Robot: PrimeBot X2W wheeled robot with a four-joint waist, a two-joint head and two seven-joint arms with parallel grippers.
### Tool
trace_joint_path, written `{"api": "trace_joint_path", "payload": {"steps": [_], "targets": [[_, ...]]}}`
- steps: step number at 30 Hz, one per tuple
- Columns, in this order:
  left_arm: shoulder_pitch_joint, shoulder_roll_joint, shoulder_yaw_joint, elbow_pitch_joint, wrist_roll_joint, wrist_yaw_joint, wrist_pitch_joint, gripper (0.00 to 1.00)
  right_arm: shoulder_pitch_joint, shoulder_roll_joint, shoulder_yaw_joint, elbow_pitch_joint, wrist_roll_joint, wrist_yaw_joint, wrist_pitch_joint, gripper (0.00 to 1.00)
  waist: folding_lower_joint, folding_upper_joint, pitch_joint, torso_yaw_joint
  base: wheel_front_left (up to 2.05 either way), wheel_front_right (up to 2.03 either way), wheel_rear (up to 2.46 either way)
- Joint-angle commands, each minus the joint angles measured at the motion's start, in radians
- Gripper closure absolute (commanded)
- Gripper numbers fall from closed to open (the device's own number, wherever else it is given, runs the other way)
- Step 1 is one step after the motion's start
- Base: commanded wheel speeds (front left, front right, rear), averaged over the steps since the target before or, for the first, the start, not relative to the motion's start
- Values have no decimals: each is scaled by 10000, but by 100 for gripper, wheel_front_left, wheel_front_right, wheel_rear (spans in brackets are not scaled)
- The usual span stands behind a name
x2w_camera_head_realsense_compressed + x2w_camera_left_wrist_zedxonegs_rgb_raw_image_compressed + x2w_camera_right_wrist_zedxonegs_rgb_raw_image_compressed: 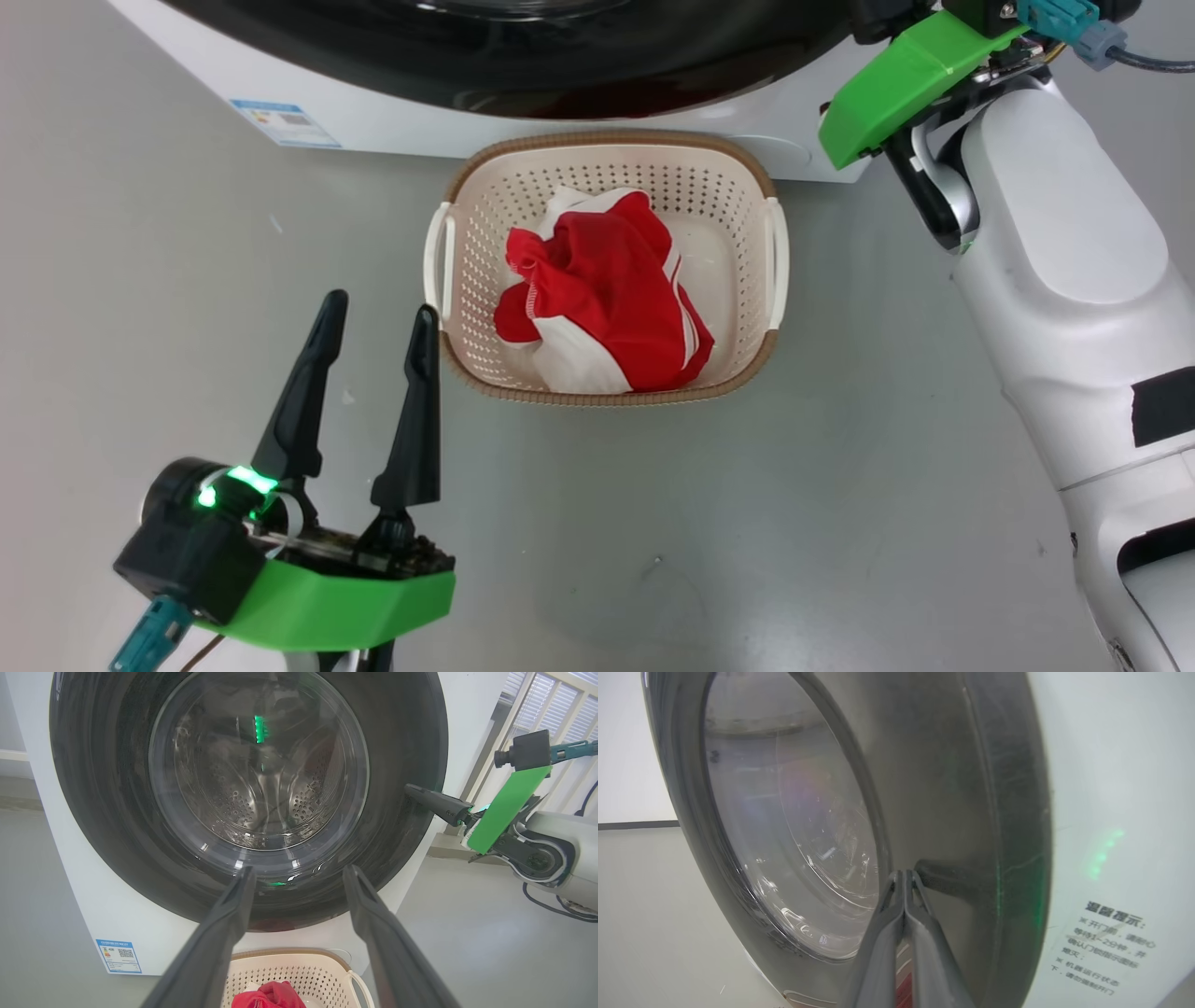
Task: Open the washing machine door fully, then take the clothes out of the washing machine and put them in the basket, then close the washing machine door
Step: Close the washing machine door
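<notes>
Standing on the grey floor [747, 513], the white washing machine [93, 914] fills the far side of the scene. Its big round door [397, 765] lies flat against the front, as far as the left wrist view shows, and the steel drum can be seen through the glass.

Just in front of the machine, below the door, the cream basket [607, 138] sits on the floor. The red and white clothes [607, 299] lie bunched inside it, covering most of its bottom.

The right arm [1064, 233] reaches up along the right side. The right gripper [903, 872] is clenched, its two fingers pressed together with nothing between them. Their tips rest on the glossy black rim of the door, on its right side near the outer edge, and they meet their own reflection there.

The left gripper [381, 306] hangs over the floor just left of the basket. Its fingers are spread wide and hold nothing.

A small blue label [285, 121] is stuck on the machine's lower left corner.
</notes>
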Motion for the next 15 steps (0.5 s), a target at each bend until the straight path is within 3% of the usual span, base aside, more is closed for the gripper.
{"api": "trace_joint_path", "payload": {"steps": [1, 3, 4, 7, 8, 9, 15], "targets": [[-111, 100, 329, -168, 30, 55, -78, 0, -129, 114, 139, -355, 301, -98, -53, 100, 0, 0, -10, -113, 0, 0, 0], [-134, 100, 385, -145, -25, 110, -78, 0, 25, 114, 357, -533, 640, -98, -53, 100, 0, 0, -53, -238, 0, 0, 0], [-146, 100, 449, -115, -27, 169, -78, 0, 222, 114, 566, -720, 888, -98, -53, 75, 0, 0, -117, -376, 0, 0, 0], [-161, 100, 565, -59, 212, 244, -78, 0, 644, 114, 882, -1122, 1237, -98, -53, 55, 0, 0, -255, -609, 0, 0, 0], [-161, 99, 588, -35, 268, 262, -78, 0, 824, 114, 957, -1309, 1441, -98, -53, 9, 0, 0, -323, -688, 0, 0, 0], [-158, 99, 610, -21, 266, 279, -78, 0, 1016, 114, 1036, -1481, 1626, -98, -53, 0, 0, 0, -398, -778, 0, 0, 0], [-67, 99, 752, 145, 251, 345, -78, 0, 1983, 114, 1652, -2265, 2135, -98, -53, 0, 0, 0, -821, -1263, 0, 0, 0]]}}
